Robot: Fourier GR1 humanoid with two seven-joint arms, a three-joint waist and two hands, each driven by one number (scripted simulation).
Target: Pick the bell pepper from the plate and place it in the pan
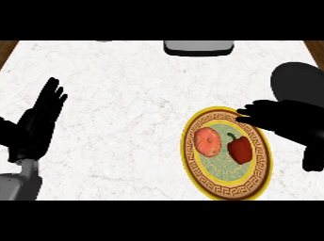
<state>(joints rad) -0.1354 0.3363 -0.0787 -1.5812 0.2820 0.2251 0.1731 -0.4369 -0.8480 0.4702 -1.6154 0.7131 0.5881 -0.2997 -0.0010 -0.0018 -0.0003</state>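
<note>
Both hands are plain black, the left hand (33,127) and the right hand (297,120). The left forearm (12,186) is grey, with a small dark marking near its edge.

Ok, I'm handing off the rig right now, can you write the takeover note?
Left robot hand: open, resting at the counter's left side.
Right robot hand: open, fingers over the plate's upper right rim, holding nothing.
Bell pepper: on the plate, beside a round pinkish food item.
Pan: at the right edge, partly behind the right hand.
Done: nothing placed.
Left: grasp pepper, move it into pan.
</note>
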